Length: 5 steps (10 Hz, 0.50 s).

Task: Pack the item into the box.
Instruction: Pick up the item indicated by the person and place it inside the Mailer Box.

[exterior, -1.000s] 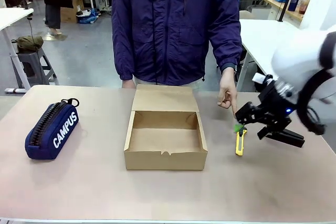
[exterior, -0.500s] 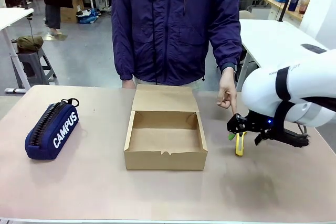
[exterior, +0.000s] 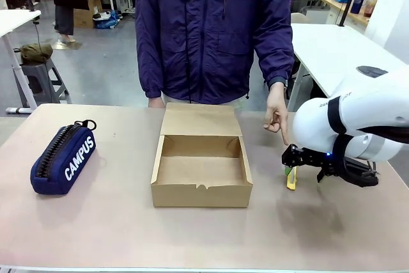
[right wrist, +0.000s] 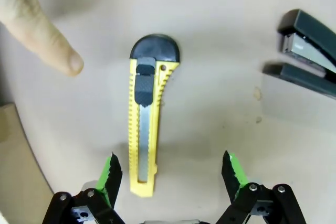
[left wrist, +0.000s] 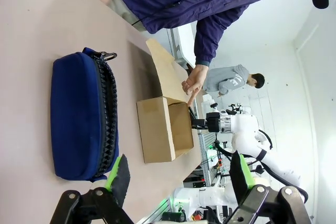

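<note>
The item, a slim yellow utility knife (right wrist: 148,124) with a black end and slider, lies flat on the table (right wrist: 210,103). My right gripper (right wrist: 172,174) hangs open just above its near end, with the knife nearer the left finger (right wrist: 110,174). In the front view the knife (exterior: 292,178) lies right of the box (exterior: 201,165), partly under the right gripper (exterior: 291,165). The brown cardboard box stands open, its flap lid laid back toward the person. A person's hand (exterior: 276,116) points a finger down at the knife. My left gripper (left wrist: 179,177) is open, holding nothing, near the pencil case.
A navy "CAMPUS" pencil case (exterior: 64,158) lies at the table's left, close in front of the left gripper (left wrist: 81,121). A black stapler (right wrist: 310,51) lies just beyond the knife on its right. The person stands at the far edge behind the box.
My right arm has swung round and come down over the knife, its jaws still open. The pointing hand, box and pencil case have stayed put.
</note>
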Each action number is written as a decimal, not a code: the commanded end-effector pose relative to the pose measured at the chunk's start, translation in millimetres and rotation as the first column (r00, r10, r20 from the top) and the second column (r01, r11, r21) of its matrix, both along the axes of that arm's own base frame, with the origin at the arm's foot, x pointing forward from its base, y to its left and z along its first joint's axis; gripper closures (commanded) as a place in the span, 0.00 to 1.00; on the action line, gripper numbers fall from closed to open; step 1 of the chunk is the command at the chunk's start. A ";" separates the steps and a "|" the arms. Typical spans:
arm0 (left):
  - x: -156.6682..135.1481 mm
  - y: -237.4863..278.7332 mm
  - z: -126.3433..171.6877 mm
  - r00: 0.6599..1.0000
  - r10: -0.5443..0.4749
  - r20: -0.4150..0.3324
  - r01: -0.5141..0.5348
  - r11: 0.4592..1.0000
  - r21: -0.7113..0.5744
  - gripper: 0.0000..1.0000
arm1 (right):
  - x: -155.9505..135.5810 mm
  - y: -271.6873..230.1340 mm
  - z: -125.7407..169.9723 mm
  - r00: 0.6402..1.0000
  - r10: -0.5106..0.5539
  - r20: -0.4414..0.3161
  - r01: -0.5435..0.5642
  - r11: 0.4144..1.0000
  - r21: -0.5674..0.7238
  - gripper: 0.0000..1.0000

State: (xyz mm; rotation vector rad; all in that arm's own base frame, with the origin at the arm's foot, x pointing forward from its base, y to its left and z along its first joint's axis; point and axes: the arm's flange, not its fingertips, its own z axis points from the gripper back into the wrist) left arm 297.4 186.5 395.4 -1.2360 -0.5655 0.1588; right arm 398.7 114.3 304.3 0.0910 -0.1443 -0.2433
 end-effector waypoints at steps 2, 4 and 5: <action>0.0 -0.4 0.6 1.000 -0.001 0.029 0.002 1.000 -0.010 0.00 | 23.6 16.9 -13.7 1.000 -0.023 0.020 0.023 1.000 -0.017 0.00; 0.0 -0.4 0.6 1.000 -0.001 0.029 0.002 1.000 -0.010 0.00 | 24.5 18.6 -13.7 1.000 -0.011 0.029 0.012 1.000 -0.017 0.00; 0.0 -0.4 0.6 1.000 -0.001 0.029 0.002 1.000 -0.010 0.00 | 24.5 18.9 -12.2 1.000 -0.005 0.027 0.006 1.000 -0.015 0.00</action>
